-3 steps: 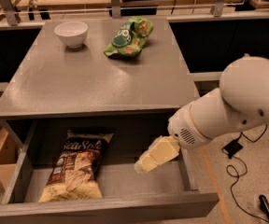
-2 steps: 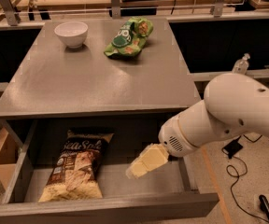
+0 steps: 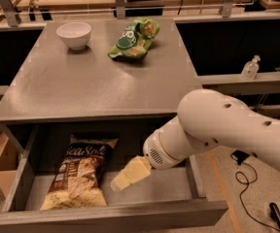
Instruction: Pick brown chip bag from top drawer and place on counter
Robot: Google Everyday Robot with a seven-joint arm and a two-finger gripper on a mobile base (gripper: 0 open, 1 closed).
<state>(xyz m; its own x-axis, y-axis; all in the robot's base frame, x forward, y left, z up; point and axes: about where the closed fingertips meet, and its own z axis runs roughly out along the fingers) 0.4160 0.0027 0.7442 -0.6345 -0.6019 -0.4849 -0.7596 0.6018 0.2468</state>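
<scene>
The brown chip bag lies flat in the left half of the open top drawer, its "Sea Salt" lettering facing up. My gripper reaches down into the drawer from the right on a big white arm. Its pale yellow fingers sit just right of the bag's lower right edge, close to it but apart from it. The grey counter stretches above the drawer.
A white bowl stands at the counter's back left. A green bag lies at the back middle. A clear bottle stands on a ledge to the right. Cables lie on the floor at the right.
My arm and gripper have moved left across the drawer, from its right part toward the brown chip bag. The bag has not moved.
</scene>
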